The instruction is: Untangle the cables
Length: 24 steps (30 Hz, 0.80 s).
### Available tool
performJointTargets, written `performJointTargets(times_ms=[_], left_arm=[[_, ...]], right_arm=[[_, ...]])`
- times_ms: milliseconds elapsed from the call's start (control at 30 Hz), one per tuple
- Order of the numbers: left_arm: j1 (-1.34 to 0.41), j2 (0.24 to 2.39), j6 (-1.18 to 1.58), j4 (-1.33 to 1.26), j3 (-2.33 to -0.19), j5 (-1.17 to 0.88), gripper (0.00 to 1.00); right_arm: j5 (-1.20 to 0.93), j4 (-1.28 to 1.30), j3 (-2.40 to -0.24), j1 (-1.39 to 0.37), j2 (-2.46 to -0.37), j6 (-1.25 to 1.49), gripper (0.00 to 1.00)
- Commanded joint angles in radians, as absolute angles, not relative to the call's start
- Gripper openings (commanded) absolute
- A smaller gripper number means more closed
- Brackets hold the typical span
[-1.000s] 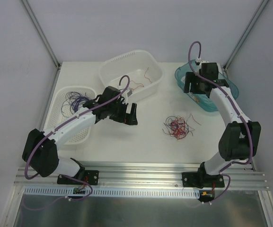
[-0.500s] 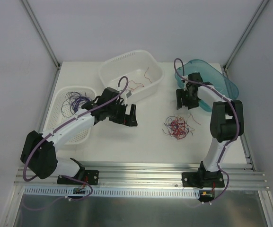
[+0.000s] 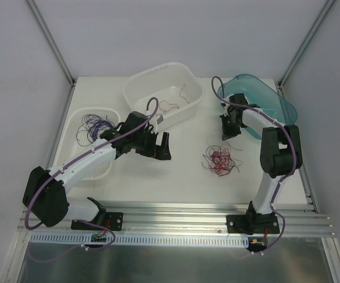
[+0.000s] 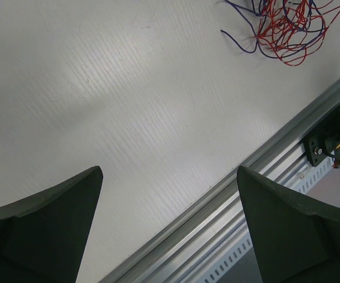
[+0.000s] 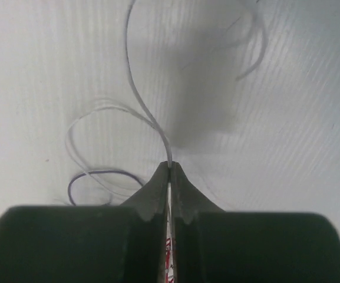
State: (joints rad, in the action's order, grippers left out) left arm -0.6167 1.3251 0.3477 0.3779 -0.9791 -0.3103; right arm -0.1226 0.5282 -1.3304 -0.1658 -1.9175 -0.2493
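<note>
The right jaws are clenched on a white cable (image 5: 152,121) at their very tips, with a purple loop (image 5: 102,172) just left of them. The left jaws gape empty, the red-purple tangle (image 4: 281,26) well ahead. So fine a strand could slip, or drag the loop along.

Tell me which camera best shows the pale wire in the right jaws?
The right wrist view: the thin, pale, curly wire rises, close up, from the shut jaws of the right gripper. In the top view the wire is too fine to see. The left wrist view shows only the red and purple tangle.
</note>
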Motion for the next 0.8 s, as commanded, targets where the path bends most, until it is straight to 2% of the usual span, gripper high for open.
performJointTargets(times_ms=[0, 400, 767], left_arm=[[-0.629, 1.315, 0.347, 0.357, -0.996, -0.327, 0.99], [-0.643, 1.353, 0.33, 0.344, -1.04, -0.348, 0.99], [-0.663, 1.388, 0.328, 0.244, -1.069, -0.376, 0.99]], right_arm=[[-0.16, 0.517, -1.338, -0.192, -1.767, -0.238, 0.01], [-0.144, 0.52, -1.482, -0.259, -1.384, -0.206, 0.01], [-0.216, 0.375, -1.56, -0.296, -1.184, -0.052, 0.01]])
